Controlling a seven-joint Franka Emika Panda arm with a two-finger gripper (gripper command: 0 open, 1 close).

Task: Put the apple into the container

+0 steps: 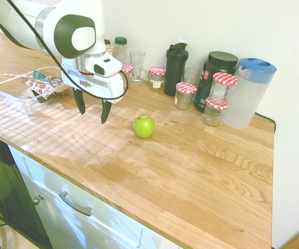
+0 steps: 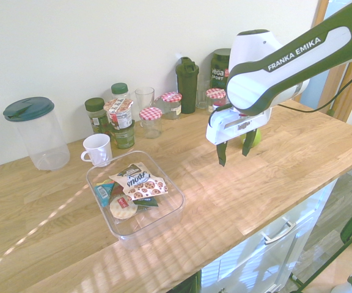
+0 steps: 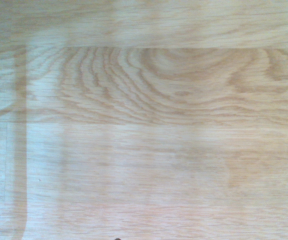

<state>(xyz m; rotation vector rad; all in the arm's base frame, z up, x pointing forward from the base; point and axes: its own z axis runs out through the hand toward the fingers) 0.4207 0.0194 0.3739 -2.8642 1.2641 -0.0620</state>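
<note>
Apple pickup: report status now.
Gripper open, empty, above bare counter. Apple on the counter, apart from the gripper, untouched. Container holds snack packets only. Nothing between gripper and apple.

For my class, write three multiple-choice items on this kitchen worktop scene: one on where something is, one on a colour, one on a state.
1. Where is the apple?
A. in the container
B. on the worktop
C. in the pincer

2. What colour is the mug beside the container?
A. white
B. black
C. red

3. How is the pincer?
A. shut on the apple
B. shut on a packet
C. open and holding nothing

Answers: 1 B, it rests on bare wood beside the pincer. 2 A, the second exterior view shows it white. 3 C, the fingers hang apart above the worktop.
</note>
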